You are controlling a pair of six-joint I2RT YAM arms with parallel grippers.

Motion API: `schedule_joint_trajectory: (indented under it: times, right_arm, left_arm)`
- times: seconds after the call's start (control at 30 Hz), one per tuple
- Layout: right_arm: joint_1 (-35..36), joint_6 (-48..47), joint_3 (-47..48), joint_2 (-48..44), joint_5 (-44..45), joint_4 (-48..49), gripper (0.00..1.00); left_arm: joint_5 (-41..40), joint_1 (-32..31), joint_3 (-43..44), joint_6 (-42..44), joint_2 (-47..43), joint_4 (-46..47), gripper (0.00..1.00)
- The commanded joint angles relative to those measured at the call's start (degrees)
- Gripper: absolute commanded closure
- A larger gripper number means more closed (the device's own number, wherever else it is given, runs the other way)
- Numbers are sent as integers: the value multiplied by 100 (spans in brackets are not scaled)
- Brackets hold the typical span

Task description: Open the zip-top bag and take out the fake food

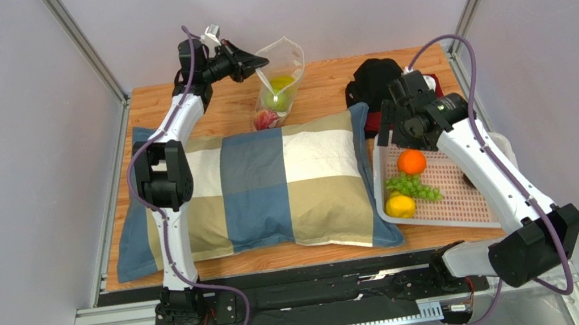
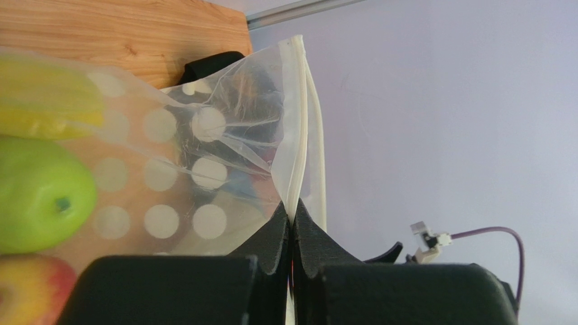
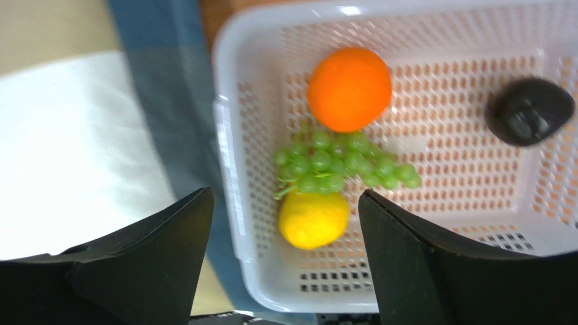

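Note:
My left gripper (image 1: 259,64) is shut on the white zip edge of the zip-top bag (image 1: 283,76), holding it up at the table's back. In the left wrist view the fingers (image 2: 275,237) pinch that strip of the dotted clear bag (image 2: 224,142). Still inside it are a green fruit (image 2: 41,193), a yellow piece (image 2: 47,101) and a red apple (image 2: 24,291). My right gripper (image 3: 283,196) hangs open and empty over the white basket (image 3: 227,135). In the basket lie an orange (image 3: 349,88), green grapes (image 3: 346,166), a lemon (image 3: 313,220) and a dark fruit (image 3: 529,112).
A large checked pillow (image 1: 271,187) covers the middle of the wooden table (image 1: 163,104). The basket (image 1: 472,208) sits at its right end. A black object (image 1: 376,81) rests behind the basket, near the back edge.

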Motion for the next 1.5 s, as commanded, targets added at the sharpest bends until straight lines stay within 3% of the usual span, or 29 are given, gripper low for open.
schedule_joint_trajectory:
  times: [0.0,0.33,0.6,1.0,1.23,1.47]
  right_arm:
    - [251,-83,1094,397,-495,1002,19]
    - [981,-180,3653,2892,-1410,2452,33]
    - [1052,-13,5798,4729,-1840,2498,49]
    - [797,-294,5843,5732,-1497,3043,79]
    - [727,-461,5808,6172,-1848,3455,78]
    - [709,-522,5783,6550,-2156,3675,65]
  left_arm:
    - [108,-39,-4,116,-189,292,100]
    - [73,-154,-250,222,-189,502,100]
    - [20,-356,-391,64,-93,784,100]
    - [3,-426,-286,-77,-22,863,100]
    - [-50,-435,-101,-340,153,1030,100]
    - [-120,-479,101,-472,303,1083,100]
